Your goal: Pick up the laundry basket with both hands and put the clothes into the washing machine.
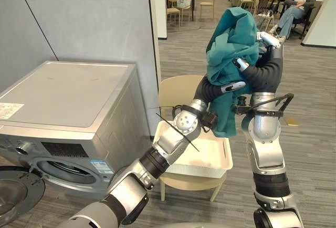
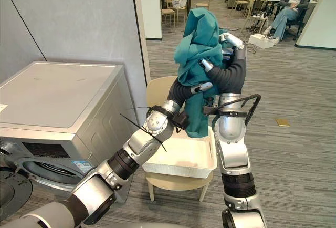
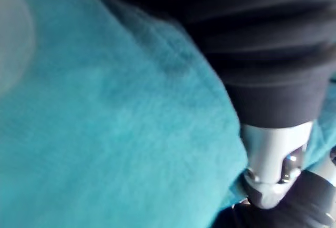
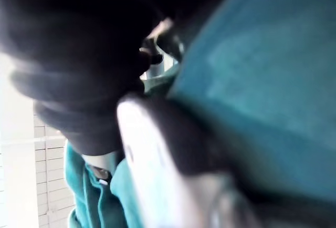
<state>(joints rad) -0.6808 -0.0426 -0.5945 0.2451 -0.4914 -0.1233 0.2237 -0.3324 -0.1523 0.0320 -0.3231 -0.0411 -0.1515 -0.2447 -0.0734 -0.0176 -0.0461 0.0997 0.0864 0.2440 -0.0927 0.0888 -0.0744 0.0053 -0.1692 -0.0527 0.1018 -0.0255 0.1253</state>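
The teal garment [image 1: 231,33] hung high over the white laundry basket [image 1: 218,161], bunched on top, its tail trailing down close to the basket's far rim. I judged it was raised that far to lift clear of the wall. My left hand [image 1: 231,87] pinched a fold at its middle. My right hand [image 1: 265,73] sat beneath the bunched top, and I could not tell whether it gripped. The basket rested on a beige chair [image 1: 176,89] beside the washing machine [image 1: 68,96], whose door [image 1: 16,191] lay open for loading.

We see a plain teal garment [image 1: 231,36], a white basket [image 1: 211,158], a beige chair [image 1: 174,89] and a silver-grey washing machine [image 1: 68,95].
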